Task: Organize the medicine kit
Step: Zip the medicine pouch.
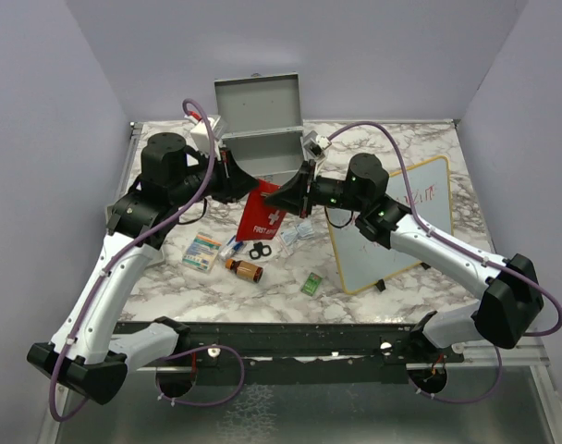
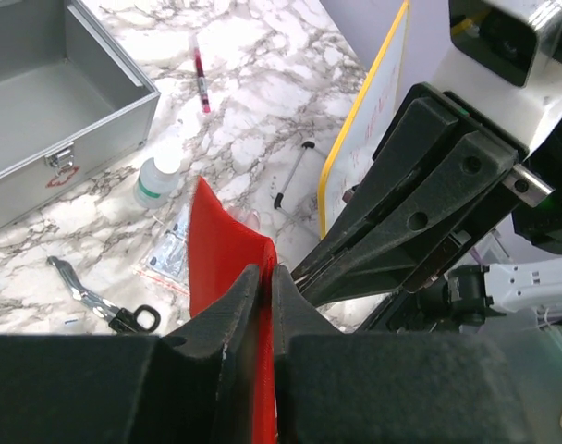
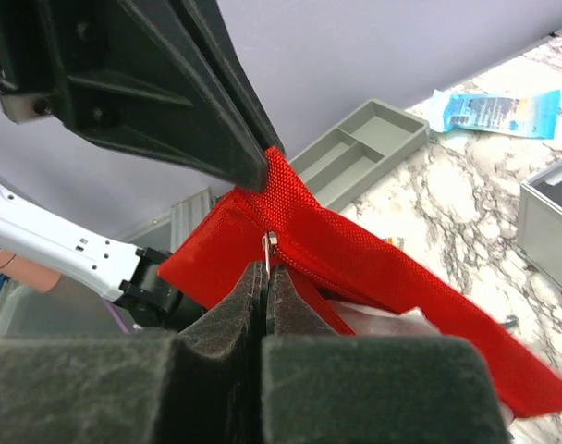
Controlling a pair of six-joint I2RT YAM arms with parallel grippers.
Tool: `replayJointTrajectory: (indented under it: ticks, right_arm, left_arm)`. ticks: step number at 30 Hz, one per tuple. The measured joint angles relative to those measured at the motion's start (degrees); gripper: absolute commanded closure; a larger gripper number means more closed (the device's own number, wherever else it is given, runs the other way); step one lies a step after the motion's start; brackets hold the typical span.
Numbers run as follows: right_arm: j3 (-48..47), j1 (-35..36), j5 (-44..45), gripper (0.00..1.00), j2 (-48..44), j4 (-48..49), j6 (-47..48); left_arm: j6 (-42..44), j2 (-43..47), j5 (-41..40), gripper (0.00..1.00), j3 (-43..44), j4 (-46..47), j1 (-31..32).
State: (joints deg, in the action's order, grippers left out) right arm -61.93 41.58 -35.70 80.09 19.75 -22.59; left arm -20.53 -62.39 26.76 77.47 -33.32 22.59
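Nearest the arms, in front of the medicine kit (image 1: 262, 146), stuff lies loose on the table (image 1: 262, 301): a small box (image 1: 201, 252), an amber bottle (image 1: 245, 269), black-handled scissors (image 1: 259, 251) and a green packet (image 1: 311, 284). Closer to the kit, both arms hold a red first-aid pouch (image 1: 265, 215) up off the marble. The left pincer (image 2: 265, 277) is clamped tight on its edge, and the right pincer (image 3: 265, 273) is pinched right at the zipper pull (image 3: 270, 242), so I'd guess they're working the zip. The kit sits at the back, past the pouch. It's grey metal, lid (image 1: 259, 102) up, with a latch (image 2: 59, 157) and a little red emblem (image 2: 63, 176) on the front, and it looks empty inside. So barely started, and basically everything has yet to go in.
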Motion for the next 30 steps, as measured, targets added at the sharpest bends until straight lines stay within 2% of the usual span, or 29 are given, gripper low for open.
replayJointTrajectory:
  ticks: [4, 7, 12, 24, 30]
  right_arm:
    - [-0.85, -0.63, -0.28, 0.99, 0.35, -2.08, 0.83]
    - [-1.81, -1.16, -0.72, 1.0, 1.38, -4.42, 1.99]
    - [-2.6, -1.31, -1.55, 1.0, 1.9, -6.29, 3.43]
    - [-2.64, -1.31, -7.1, 0.99, 1.9, -6.64, 5.62]
    - [-3.19, -1.31, -9.03, 0.99, 1.9, -7.45, 6.43]
  left_arm:
    - [0.2, 1.09, -0.74, 0.69, 0.0, 1.33, -0.42]
    - [0.24, 2.62, -0.81, 0.57, -0.04, 2.47, -0.68]
    - [1.51, 3.52, -0.5, 0.47, -1.07, 3.82, -0.72]
    - [12.52, 2.6, 4.5, 0.41, -3.17, 4.2, -0.72]
    - [14.8, 2.32, 8.26, 0.4, -5.9, 4.44, -0.72]
